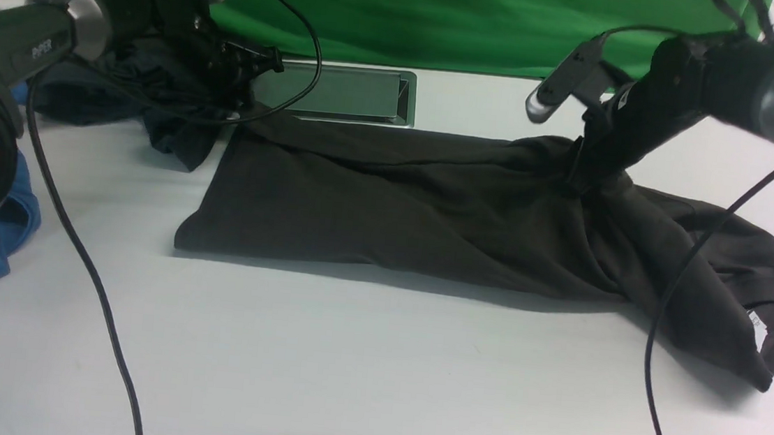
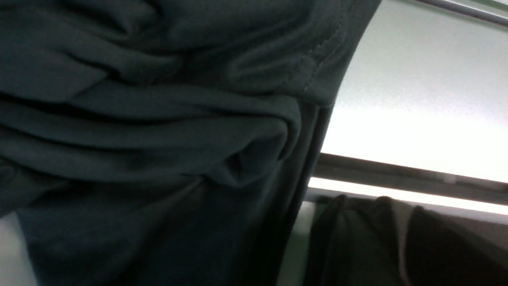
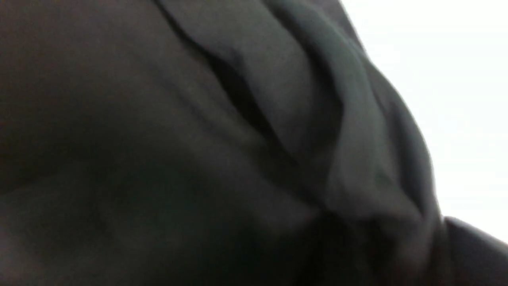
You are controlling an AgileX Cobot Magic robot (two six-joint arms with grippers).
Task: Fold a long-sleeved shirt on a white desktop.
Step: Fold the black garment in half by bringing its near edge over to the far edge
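White desktop (image 1: 360, 369): long-sleeved shirt (image 1: 388, 203) lies across centre as a folded band, bunched and trailing toward 4 o'clock. Slate-grey garment (image 1: 111, 92) is heaped at 10 o'clock, just beside the shirt's far corner.

Left gripper (image 1: 253, 69) sits at 10 o'clock above that corner. Right gripper (image 1: 583, 175) at 2 o'clock is sunk in a raised peak of cloth. Jaws on both: cannot tell, fabric hides them.

Risk: cloth snagged on a finger lifts when the arm rises and undoes the fold.
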